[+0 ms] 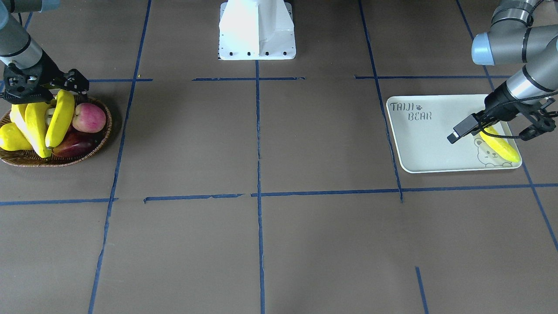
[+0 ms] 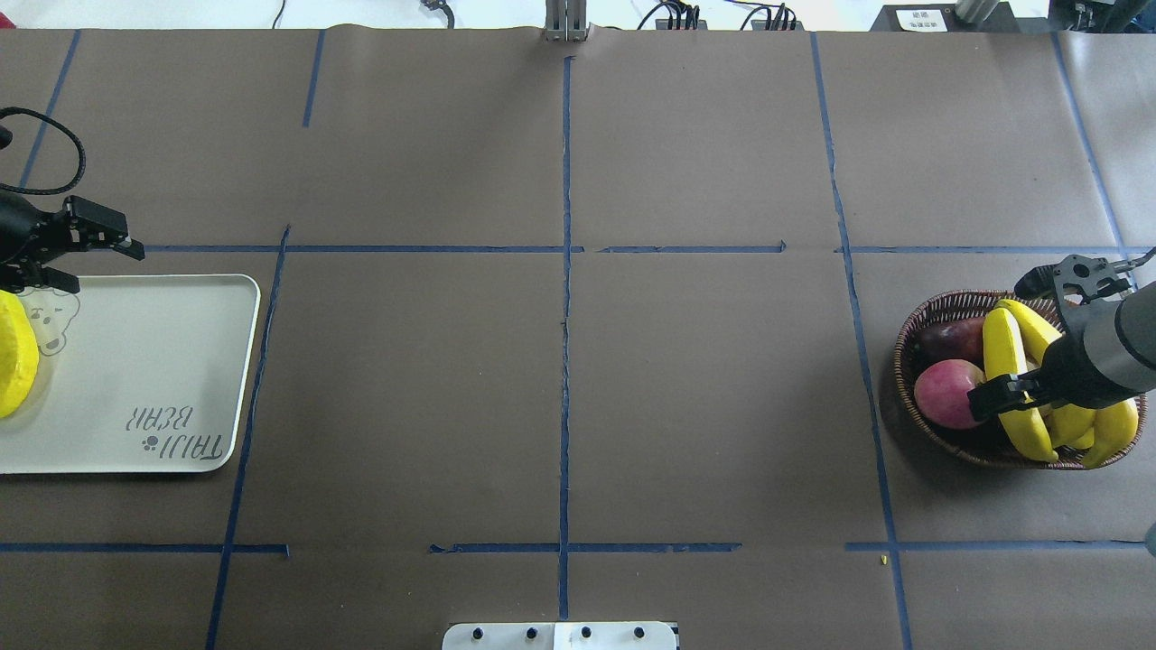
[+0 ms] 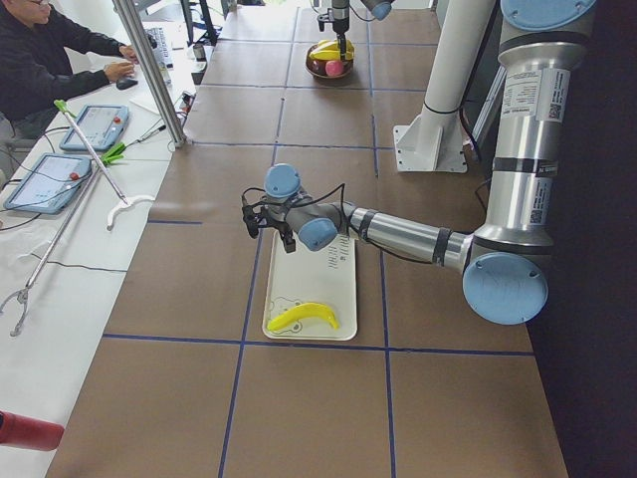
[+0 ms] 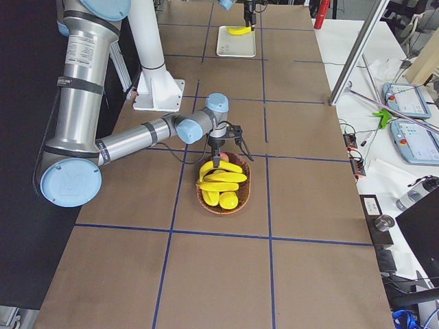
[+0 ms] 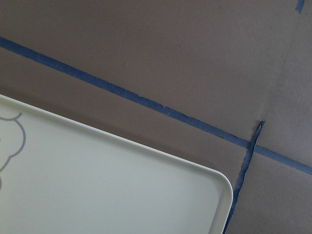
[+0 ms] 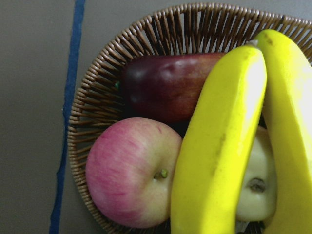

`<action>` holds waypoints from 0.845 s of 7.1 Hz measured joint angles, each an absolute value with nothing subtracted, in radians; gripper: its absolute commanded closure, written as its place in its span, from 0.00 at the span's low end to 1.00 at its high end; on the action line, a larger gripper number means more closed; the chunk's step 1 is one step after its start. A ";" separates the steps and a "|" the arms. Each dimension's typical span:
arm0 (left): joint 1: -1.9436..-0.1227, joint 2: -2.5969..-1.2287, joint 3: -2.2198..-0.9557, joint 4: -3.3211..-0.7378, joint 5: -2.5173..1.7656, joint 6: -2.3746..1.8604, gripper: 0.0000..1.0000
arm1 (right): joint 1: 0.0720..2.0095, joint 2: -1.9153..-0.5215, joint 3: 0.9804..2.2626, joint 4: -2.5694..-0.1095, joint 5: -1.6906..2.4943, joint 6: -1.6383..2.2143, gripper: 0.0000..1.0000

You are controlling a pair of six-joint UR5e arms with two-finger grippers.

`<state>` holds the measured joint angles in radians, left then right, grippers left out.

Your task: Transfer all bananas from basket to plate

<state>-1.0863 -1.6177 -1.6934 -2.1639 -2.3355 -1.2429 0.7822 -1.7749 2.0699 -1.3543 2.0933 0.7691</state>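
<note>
The plate (image 1: 436, 144), lettered "TAIJI BEAR", carries one banana (image 1: 501, 147) over its bear drawing, at frame right. The left gripper (image 1: 538, 120) gapes empty beside it. The right gripper (image 1: 45, 85) is spread wide over the bananas (image 1: 59, 117) in the basket (image 1: 56, 162), far left.

My right gripper (image 2: 1079, 275) hangs, jaws apart, over the far rim of the basket (image 2: 906, 361) at the table's (image 2: 578, 406) right edge. The basket holds bananas (image 2: 1007, 361) beside 1 pink apple (image 2: 944, 393). At the left edge, 1 banana (image 2: 13, 352) lies on the plate (image 2: 163, 361), near my left gripper (image 2: 41, 271).
</note>
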 measured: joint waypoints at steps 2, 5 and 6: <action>-1.082 -1.623 -1.693 -2.164 -2.335 -1.257 0.00 | 0.768 -1.776 2.057 -1.361 2.083 0.768 0.04; -1.078 -1.624 -1.694 -2.165 -2.336 -1.261 0.00 | 0.767 -1.785 2.042 -1.362 2.068 0.766 0.57; -1.077 -1.624 -1.694 -2.166 -2.336 -1.261 0.00 | 0.767 -1.786 2.042 -1.362 2.064 0.765 0.76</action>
<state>-1.0772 -1.6236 -1.6935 -2.1658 -2.3362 -1.2609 0.7670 -1.7857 2.0416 -1.3622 2.0636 0.7651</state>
